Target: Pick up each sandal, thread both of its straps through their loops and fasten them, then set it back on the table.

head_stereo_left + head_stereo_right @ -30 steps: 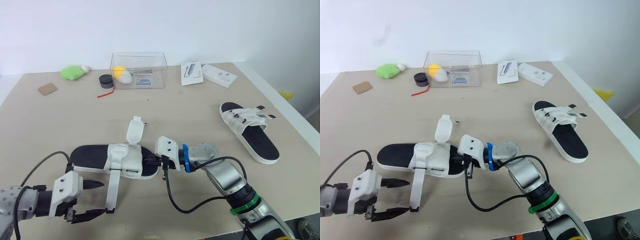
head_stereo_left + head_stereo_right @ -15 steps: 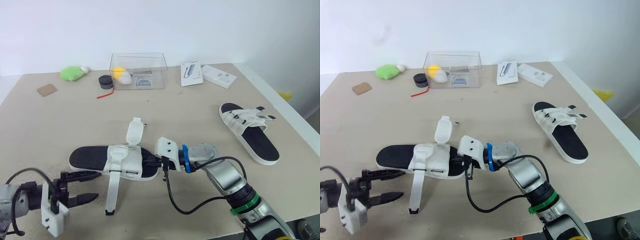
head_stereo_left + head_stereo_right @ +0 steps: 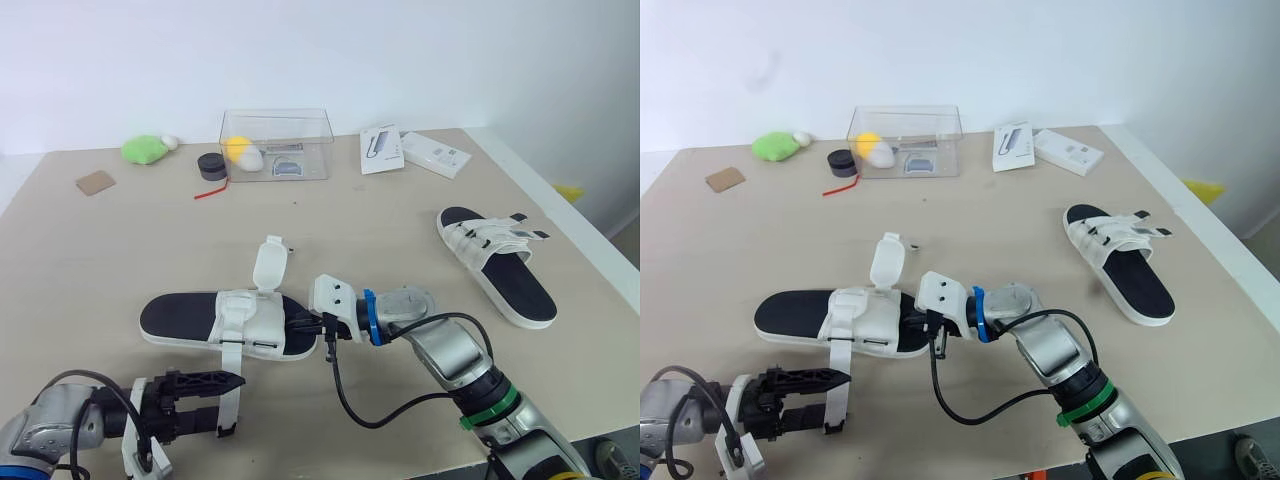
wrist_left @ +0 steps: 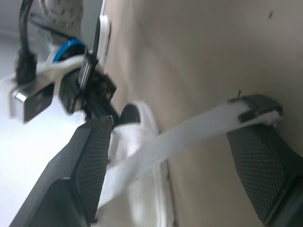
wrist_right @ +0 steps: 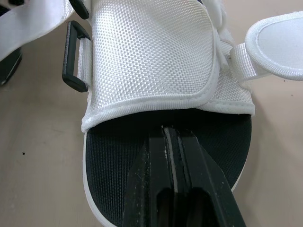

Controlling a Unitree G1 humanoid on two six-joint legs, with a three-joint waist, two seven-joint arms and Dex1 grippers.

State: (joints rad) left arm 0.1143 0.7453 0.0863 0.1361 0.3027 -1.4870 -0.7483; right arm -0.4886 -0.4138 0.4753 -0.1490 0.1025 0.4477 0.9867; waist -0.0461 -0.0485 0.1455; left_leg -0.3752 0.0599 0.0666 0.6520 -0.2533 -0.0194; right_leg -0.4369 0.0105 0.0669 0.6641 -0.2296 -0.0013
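I take this for a robot test lab: bare beige worktop (image 3: 120, 250), blank white wall (image 3: 300, 50), a clear plastic box (image 3: 310, 150) of odd props.

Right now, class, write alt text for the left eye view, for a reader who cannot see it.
An unfastened white sandal lies on the table, the shut right gripper on its insole, the open left gripper at its loose strap.

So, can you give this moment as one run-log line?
left hand open around loose strap | right hand shut, tips on footbed of near sandal

Sandal (image 5: 147, 56) of woven white cloth, matt black footbed (image 5: 109, 146), smooth table (image 3: 400, 230)
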